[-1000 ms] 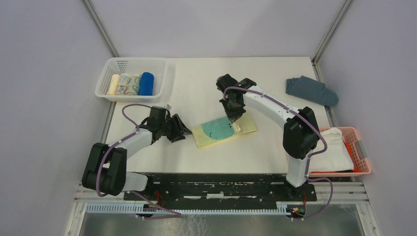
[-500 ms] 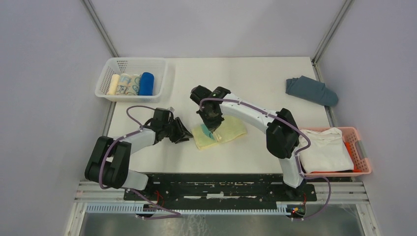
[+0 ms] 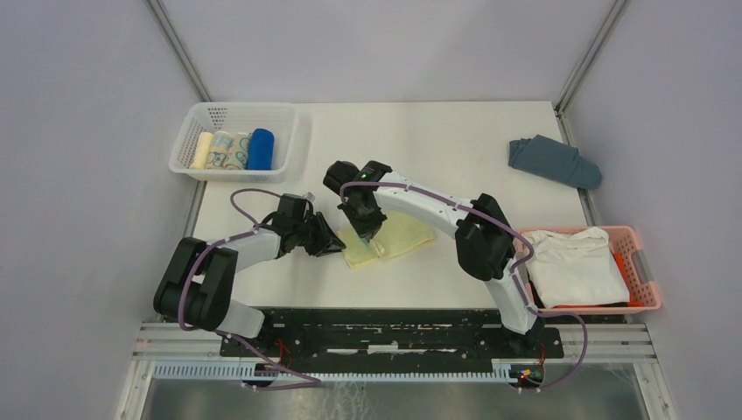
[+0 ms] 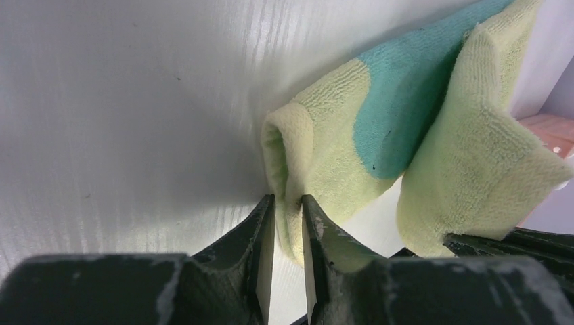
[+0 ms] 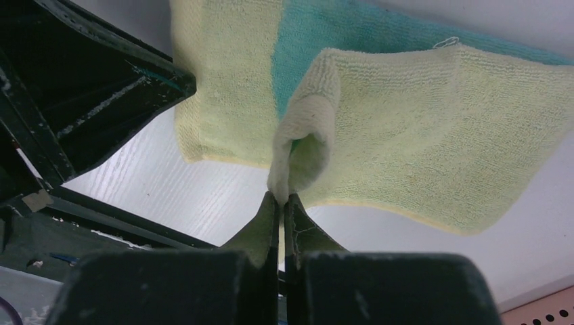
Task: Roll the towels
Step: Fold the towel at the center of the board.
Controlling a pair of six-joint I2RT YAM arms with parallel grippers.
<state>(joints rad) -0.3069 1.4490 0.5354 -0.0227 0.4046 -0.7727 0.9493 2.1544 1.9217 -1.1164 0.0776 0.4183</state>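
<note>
Item: pale yellow terry-cloth towel with teal-green patch (image 3: 401, 238), light, limp and grippy, lying between both grippers; left gripper (image 4: 288, 210) nips its looped edge, right gripper (image 5: 279, 202) pinches the doubled-over flap; folds likely give the surest hold.

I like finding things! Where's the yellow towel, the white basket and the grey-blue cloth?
yellow towel (image 3: 407, 234): top view, its plain yellow right part.
white basket (image 3: 238, 115): top view, its far wall.
grey-blue cloth (image 3: 553, 160): top view, its middle.
</note>
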